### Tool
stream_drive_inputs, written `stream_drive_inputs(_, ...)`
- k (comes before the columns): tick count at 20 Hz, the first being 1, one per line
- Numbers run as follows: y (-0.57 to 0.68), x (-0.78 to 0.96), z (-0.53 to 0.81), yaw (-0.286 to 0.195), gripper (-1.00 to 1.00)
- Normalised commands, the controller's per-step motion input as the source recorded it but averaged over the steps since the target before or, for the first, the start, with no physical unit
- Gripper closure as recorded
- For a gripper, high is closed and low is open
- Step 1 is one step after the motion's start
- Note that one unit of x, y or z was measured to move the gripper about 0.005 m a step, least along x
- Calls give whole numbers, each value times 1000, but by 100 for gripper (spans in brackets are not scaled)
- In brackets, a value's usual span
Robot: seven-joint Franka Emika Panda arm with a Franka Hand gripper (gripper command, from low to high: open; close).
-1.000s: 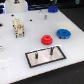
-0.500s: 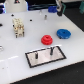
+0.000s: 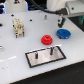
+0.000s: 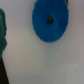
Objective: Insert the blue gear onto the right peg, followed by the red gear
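The blue gear [image 3: 63,33] lies flat on the white table at the exterior view's right. It sits at the top middle of the wrist view [image 4: 50,20], its dark centre hole showing. The red gear [image 3: 46,39] lies just beside it, toward the exterior view's left. The grey plate with a black border [image 3: 31,58] sits in front of the gears. The right peg [image 3: 50,50] and a second pin [image 3: 37,55] stand on the plate. My gripper [image 3: 61,21] hangs a little above and behind the blue gear, apart from it. Its fingers look open and empty.
A beige and white block fixture [image 3: 19,27] stands at the back on the exterior view's left. A small light grey upright post [image 3: 44,17] stands at the back middle. A dark surface [image 3: 75,20] borders the table at the back right.
The arm has moved from the back middle toward the exterior view's right and down, so it now hangs over the blue gear. The gears and plate have not moved.
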Motion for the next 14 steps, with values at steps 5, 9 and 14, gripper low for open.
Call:
stream_drive_inputs(5, 55, -248, -512, 0, -100)
stream_drive_inputs(9, -120, -258, -441, 0, -100)
stream_drive_inputs(14, -133, -356, -331, 0, -100)
